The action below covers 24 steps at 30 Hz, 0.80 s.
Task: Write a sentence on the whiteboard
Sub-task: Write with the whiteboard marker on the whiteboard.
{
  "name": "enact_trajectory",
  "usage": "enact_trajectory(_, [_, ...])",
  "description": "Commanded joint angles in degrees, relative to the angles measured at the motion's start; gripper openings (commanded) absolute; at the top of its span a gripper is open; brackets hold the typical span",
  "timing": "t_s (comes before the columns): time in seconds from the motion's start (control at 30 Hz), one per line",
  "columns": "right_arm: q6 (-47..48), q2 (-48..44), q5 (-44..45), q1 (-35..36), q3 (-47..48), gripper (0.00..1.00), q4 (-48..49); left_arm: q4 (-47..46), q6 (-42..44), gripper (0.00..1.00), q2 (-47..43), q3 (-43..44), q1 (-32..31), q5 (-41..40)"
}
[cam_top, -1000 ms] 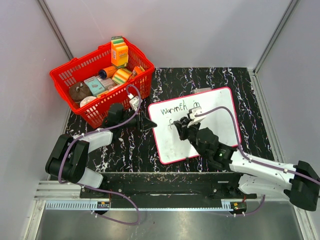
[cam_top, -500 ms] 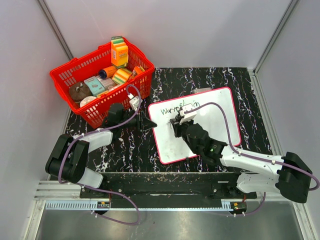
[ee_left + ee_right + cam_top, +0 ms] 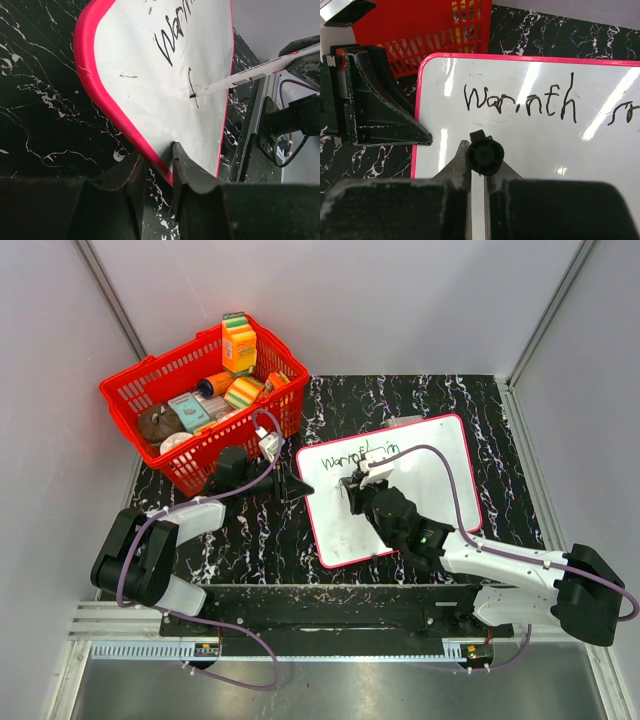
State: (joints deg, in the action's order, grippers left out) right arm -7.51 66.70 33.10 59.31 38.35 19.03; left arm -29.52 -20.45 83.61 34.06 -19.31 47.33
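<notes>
The whiteboard (image 3: 440,475) lies on the black marbled table, red-pink framed, with "Warmth in" in black along its top. My left gripper (image 3: 300,490) is shut on the board's left frame edge, one finger on the white face and one outside the rim (image 3: 157,155). My right gripper (image 3: 352,488) hovers over the board's left half, shut on a marker (image 3: 485,156) seen end-on between the fingers. In the left wrist view the marker (image 3: 240,77) has its tip on the whiteboard (image 3: 150,75) at a short black stroke under the first word.
A red basket (image 3: 130,390) full of groceries stands at the back left, close behind the left gripper. Grey walls close in the table at the back and sides. The right arm's cable arcs over the board's middle.
The right gripper with the marker has moved slightly left and is under the first letters of the writing. The left gripper and board have stayed put.
</notes>
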Motion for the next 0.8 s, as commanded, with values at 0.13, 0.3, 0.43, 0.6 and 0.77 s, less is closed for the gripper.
enact_trajectory(0.13, [0.3,-2.9,4.4,-0.2,-0.2,0.00,-0.5,1.0,7.0,0.00,0.0,0.7,-1.3,-2.8])
enact_trajectory(0.3, [-0.5,-3.5,4.8,-1.6,0.0,0.00,-1.4,1.0,6.9,0.00,-0.1,0.7,-1.3,-2.8])
enact_trajectory(0.43, [-0.3,-4.2,3.9,-1.9,0.1,0.00,-2.0,1.0,6.9,0.00,-0.1,0.7,-1.3,-2.9])
enact_trajectory(0.6, [-0.8,-6.7,2.4,-2.0,-0.6,0.00,-1.9,1.0,6.9,0.00,-0.1,0.7,-1.3,-2.8])
enact_trajectory(0.77, [-0.6,-6.4,1.5,-2.0,-0.6,0.00,-1.8,1.0,6.9,0.00,0.1,0.7,-1.3,-2.8])
